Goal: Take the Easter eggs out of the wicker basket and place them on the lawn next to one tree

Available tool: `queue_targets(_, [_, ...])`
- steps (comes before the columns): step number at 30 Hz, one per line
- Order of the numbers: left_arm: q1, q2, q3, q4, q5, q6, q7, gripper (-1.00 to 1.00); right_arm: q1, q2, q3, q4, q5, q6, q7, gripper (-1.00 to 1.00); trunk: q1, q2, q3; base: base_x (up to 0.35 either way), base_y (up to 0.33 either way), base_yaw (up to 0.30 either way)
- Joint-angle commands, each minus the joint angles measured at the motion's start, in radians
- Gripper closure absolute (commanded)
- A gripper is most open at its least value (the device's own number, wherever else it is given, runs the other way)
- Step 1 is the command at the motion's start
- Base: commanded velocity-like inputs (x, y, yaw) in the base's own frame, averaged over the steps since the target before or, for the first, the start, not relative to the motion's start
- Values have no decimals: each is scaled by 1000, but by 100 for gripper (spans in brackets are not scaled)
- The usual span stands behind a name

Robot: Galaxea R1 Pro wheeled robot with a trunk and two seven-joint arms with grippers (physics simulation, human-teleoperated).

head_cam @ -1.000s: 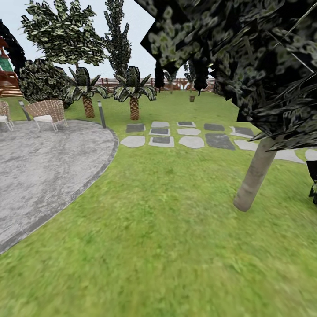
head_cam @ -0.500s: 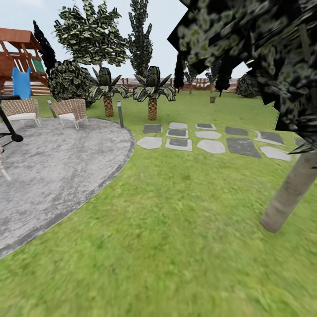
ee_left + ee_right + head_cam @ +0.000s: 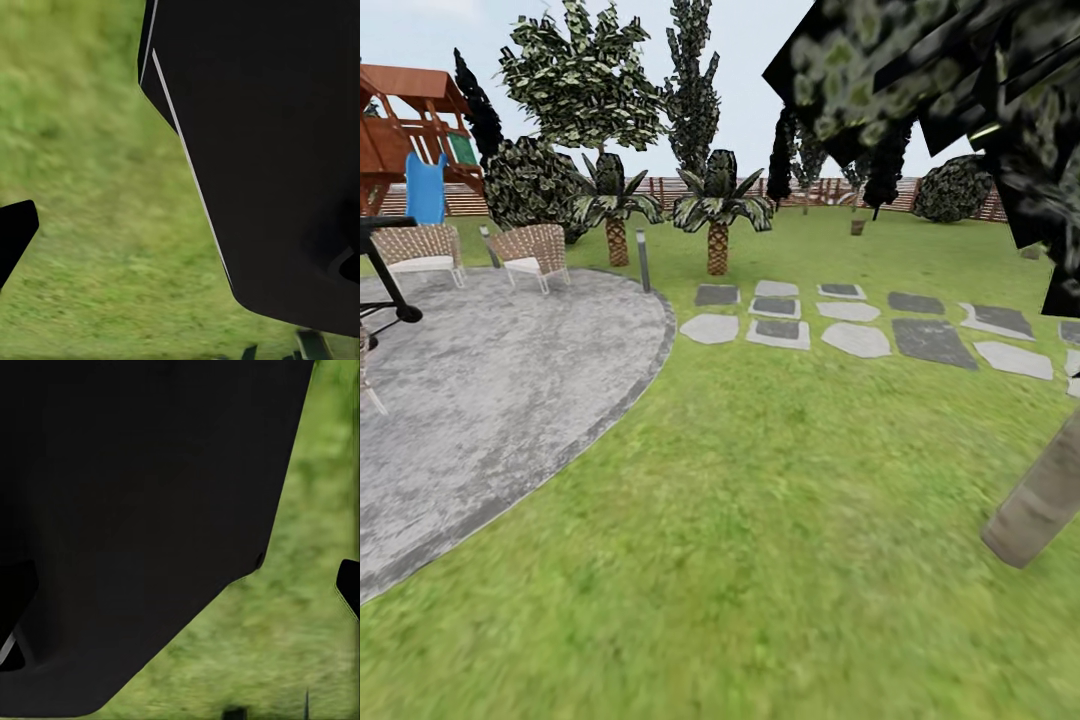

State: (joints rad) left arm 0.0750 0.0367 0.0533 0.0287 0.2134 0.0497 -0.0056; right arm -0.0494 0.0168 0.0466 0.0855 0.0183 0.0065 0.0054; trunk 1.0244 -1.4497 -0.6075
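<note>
Lawn point(image 3: 760, 560): open grass ahead of you.
Tree point(image 3: 1040, 500): trunk base at right, usable drop spot.
Basket, eggs: you have neither located.
Pincers: dark bodywork blocks both wrist cameras; opening undeterminable.

Cut-off and obscured parts of the garden scene

The pale grey-brown leaning tree trunk point(image 3: 1042, 505) was cut by the head view's right edge, its dark blocky canopy point(image 3: 950, 70) running off the top. The red-brown wooden play structure point(image 3: 405, 125) and grey paved patio point(image 3: 480, 390) were clipped at the left edge. In both wrist views a large black robot body point(image 3: 277, 150) hid most of the blurred green grass point(image 3: 82, 187).
</note>
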Motion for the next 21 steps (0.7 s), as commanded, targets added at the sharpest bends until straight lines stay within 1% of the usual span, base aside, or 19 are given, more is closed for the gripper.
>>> queue_targets(1, [0,0,5,-1,4,4,-1,-100,-1,0,5,2,2,0,1,-100,1,0,-1,331,0,0])
queue_targets(21, [0,0,5,-3,5,4,-1,-100,-1,0,6,2,2,1,1,-100,1,0,-1,332,0,0])
